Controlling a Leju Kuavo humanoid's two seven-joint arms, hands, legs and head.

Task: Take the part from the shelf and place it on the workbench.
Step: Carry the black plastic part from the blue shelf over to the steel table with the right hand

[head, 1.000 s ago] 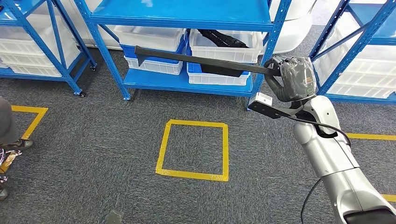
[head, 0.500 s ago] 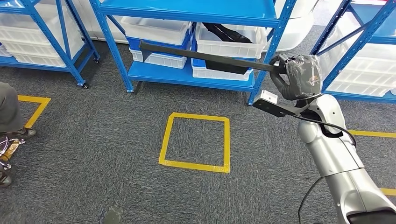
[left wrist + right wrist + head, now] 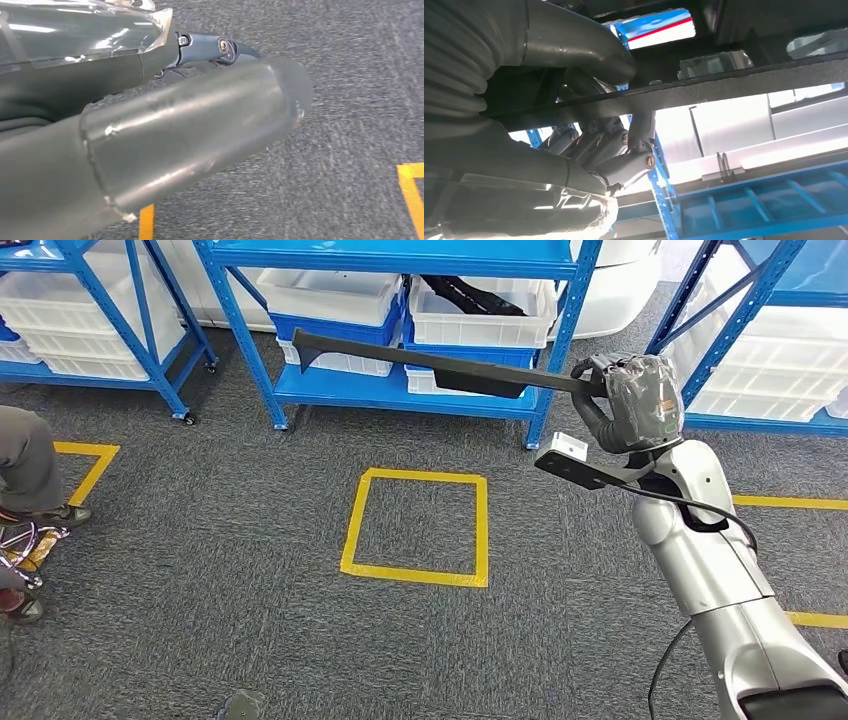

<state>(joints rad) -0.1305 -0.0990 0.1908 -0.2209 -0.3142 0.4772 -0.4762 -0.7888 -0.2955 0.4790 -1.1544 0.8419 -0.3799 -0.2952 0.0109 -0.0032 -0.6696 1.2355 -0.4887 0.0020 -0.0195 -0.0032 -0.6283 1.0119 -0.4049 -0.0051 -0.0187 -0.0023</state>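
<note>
1 black part (image 3: 430,357), 3 blue shelves (image 3: 400,390), 1 yellow floor square (image 3: 416,527)

Part (image 3: 430,358): matt black throughout. Right hand (image 3: 625,400): dark grey under a clear glossy film; arm (image 3: 720,590) silver. Left hand (image 3: 150,130): grey, thumb scuffed. Shelf frames (image 3: 560,340): bright blue. Bins (image 3: 335,295): white, some blue. Carpet (image 3: 200,540): dark grey, finely speckled. Floor square (image 3: 415,527): yellow tape outline.

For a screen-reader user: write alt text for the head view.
The robot's right hand holds a long black bar-shaped part level before a blue metal shelf of white plastic bins, above a yellow tape square on grey carpet.
</note>
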